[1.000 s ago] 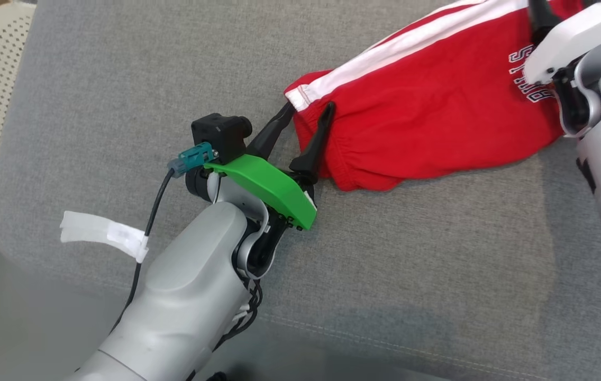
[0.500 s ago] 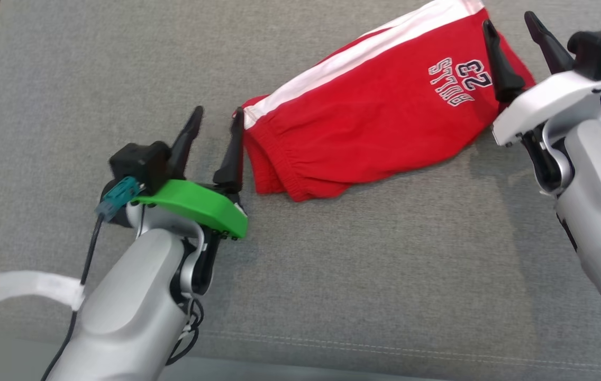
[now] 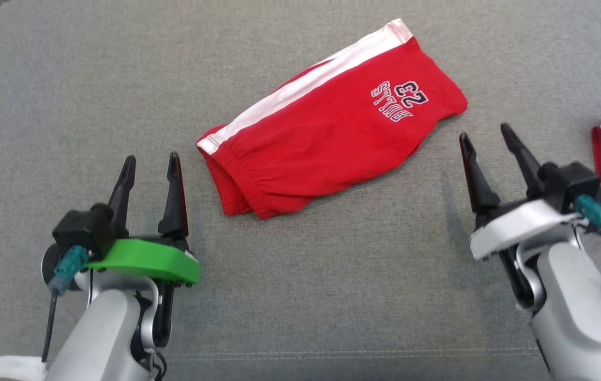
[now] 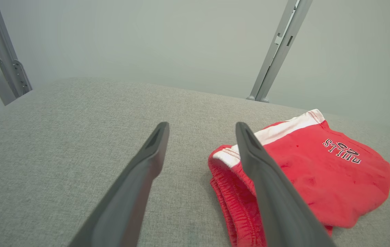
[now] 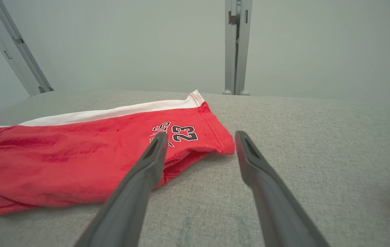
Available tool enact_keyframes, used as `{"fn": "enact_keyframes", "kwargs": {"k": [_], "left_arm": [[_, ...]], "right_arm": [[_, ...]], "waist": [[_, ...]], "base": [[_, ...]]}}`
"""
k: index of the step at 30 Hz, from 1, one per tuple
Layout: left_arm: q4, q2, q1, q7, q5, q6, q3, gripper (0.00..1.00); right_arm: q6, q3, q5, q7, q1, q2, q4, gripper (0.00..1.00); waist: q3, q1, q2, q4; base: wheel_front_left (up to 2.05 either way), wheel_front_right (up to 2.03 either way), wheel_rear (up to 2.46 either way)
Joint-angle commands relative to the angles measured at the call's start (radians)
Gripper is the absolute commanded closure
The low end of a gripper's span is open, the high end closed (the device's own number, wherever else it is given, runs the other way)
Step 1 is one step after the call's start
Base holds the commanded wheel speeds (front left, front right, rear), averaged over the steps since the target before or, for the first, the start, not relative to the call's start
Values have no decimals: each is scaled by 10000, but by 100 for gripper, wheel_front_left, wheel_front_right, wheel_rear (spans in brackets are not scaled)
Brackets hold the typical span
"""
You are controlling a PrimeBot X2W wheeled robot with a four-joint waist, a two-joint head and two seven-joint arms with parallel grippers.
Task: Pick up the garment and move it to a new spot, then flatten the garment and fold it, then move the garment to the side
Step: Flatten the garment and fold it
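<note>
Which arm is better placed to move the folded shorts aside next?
Right, probably. The right gripper is open, with a hem corner of the shorts just ahead of its gap; the left gripper is open too, but the shorts lie off to its side.

You had bright, even, diffuse light that seemed to come from overhead. In the head view the grey cushion (image 3: 300,275) was sharp enough to show its weave, and the shadows were soft. A faint one lay just left of the right gripper (image 3: 483,130), a broader one spread beneath the left gripper (image 3: 152,156), and a thin dark line ran under the near edge of the red shorts (image 3: 327,132). In both wrist views the dark fingers (image 4: 136,185) blurred toward the bottom edge. The metal posts (image 4: 277,51) leaned with the wide lens. The wall (image 5: 318,44) looked hazy and low in contrast, with a greenish-grey cast. The lettering on the shorts was readable.
</note>
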Motion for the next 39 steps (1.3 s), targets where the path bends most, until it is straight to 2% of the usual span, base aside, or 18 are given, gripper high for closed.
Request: {"fn": "enact_keyframes", "kwargs": {"k": [1,10,16,24,31,39], "left_arm": [[22,56,223,-26,157,61,38,0],[155,-150,710,-26,458,-23,157,0],[156,-333,478,-27,555,-161,57,0],[298,-672,29,-27,707,-470,-240,0],[453,-1098,-429,-27,890,-738,-415,0],[641,-1378,-689,-27,1066,-955,-284,0]], "right_arm": [[-9,-59,-105,-39,271,72,-144,0],[-11,-418,-304,15,1041,271,-502,0],[-11,-579,-157,211,480,59,-173,0],[-11,-659,3,314,-1064,-514,1371,0],[-11,-393,247,334,-2734,-908,3457,0],[-11,215,675,933,-3989,-1043,5733,0]], "waist": [[-220,1,0,-200],[-387,1,0,-154],[-256,1,0,177],[273,1,0,907],[912,1,0,1636],[1237,1,0,1943]], "base": [[0,0,0],[0,0,0],[0,0,0],[0,0,0],[0,0,0],[0,0,0]]}}
